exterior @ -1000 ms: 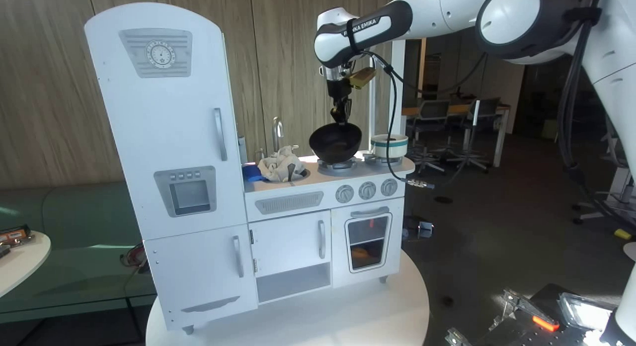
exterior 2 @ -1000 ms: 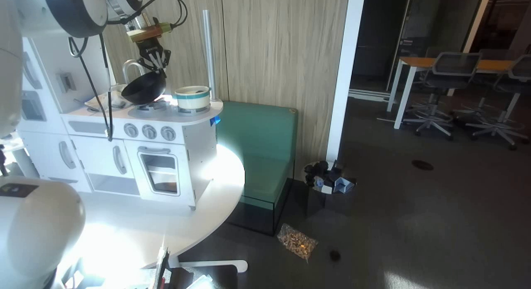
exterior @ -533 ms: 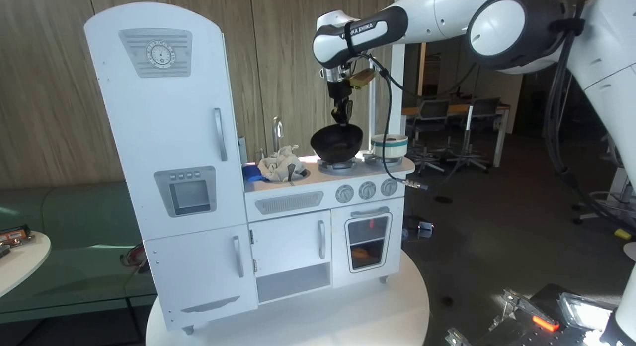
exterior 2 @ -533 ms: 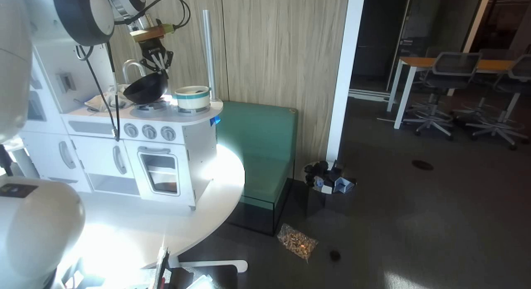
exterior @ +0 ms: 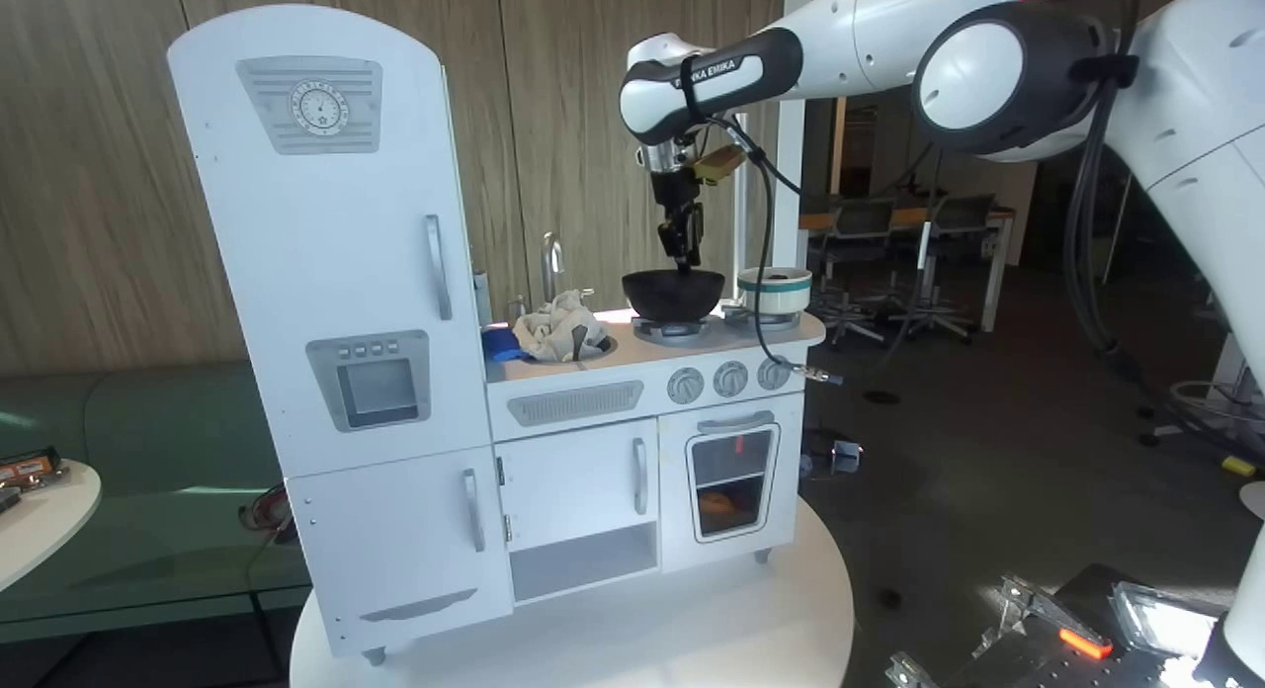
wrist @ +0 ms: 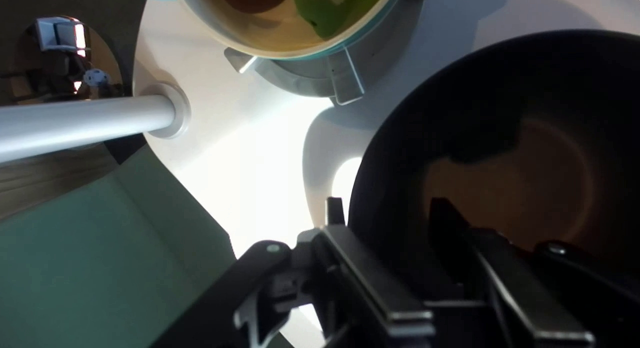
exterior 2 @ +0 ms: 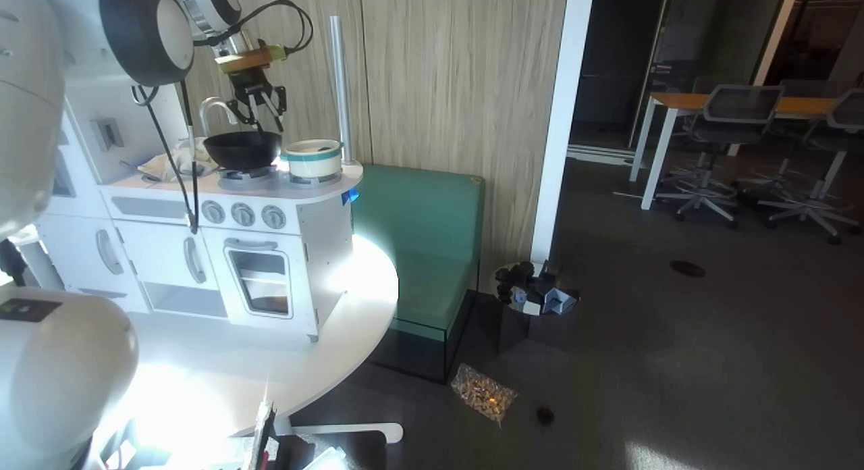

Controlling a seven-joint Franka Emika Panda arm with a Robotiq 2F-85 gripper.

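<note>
Black pan (exterior: 674, 297) sits just below the hand (wrist: 389, 208).

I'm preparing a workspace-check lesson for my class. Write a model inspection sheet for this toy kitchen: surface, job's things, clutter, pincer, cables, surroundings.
Surface: toy kitchen stands on a white table; countertop shows strong glare.
Job's things: black pan sits level on a burner.
Clutter: teal-banded pot on the next burner, something green inside; crumpled cloth before the faucet, blue item beside it; bag of brown pieces on the floor.
Pincer: open, its fingers either side of the pan's rim; contact with it cannot be told.
Cables: black cable hangs in a loop from the arm.
Surroundings: green bench; orange-topped table with chairs; wood-panelled wall.
</note>
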